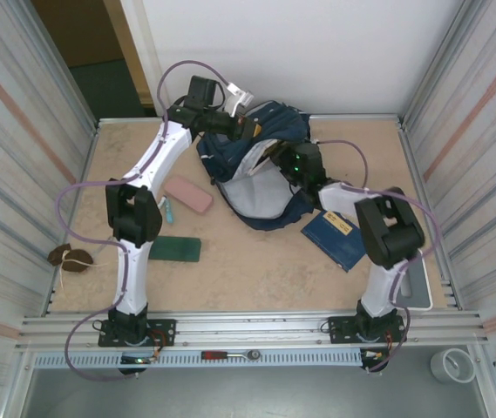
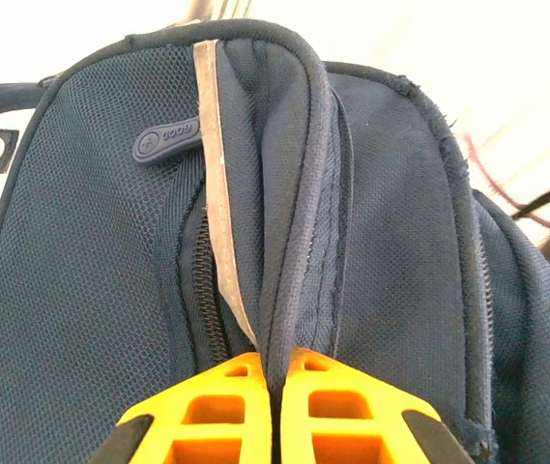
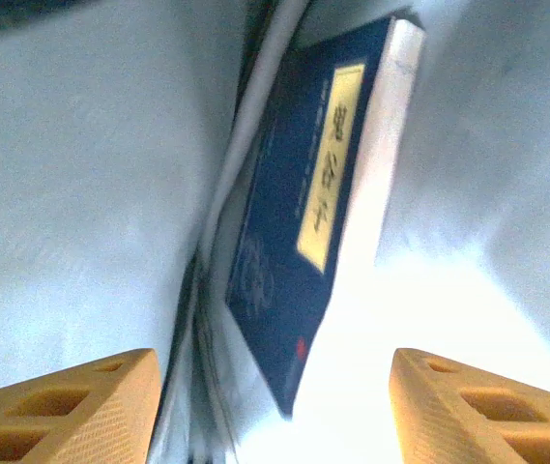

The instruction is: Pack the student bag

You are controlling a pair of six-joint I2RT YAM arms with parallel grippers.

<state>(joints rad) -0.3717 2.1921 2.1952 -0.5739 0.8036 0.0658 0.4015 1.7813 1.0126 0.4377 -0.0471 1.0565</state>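
The navy student bag (image 1: 261, 170) lies at the back middle of the table, its mouth open and the grey lining (image 1: 256, 196) showing. My left gripper (image 1: 241, 124) is at the bag's top, shut on a piped fabric edge (image 2: 289, 290) of the student bag (image 2: 400, 290), pinched between the orange fingertips (image 2: 226, 406). My right gripper (image 1: 293, 167) reaches into the mouth. In the right wrist view it (image 3: 275, 406) stands open. A dark-blue booklet with a yellow label (image 3: 303, 232) stands free between its fingers, leaning against the grey lining (image 3: 72, 193).
Another dark-blue booklet (image 1: 335, 237) lies right of the bag. Left of the bag are a pink case (image 1: 188, 193), a teal pen (image 1: 167, 209) and a flat green item (image 1: 175, 249). A brown object (image 1: 69, 257) sits at the left edge. A white slab (image 1: 417, 283) is near the right arm's base.
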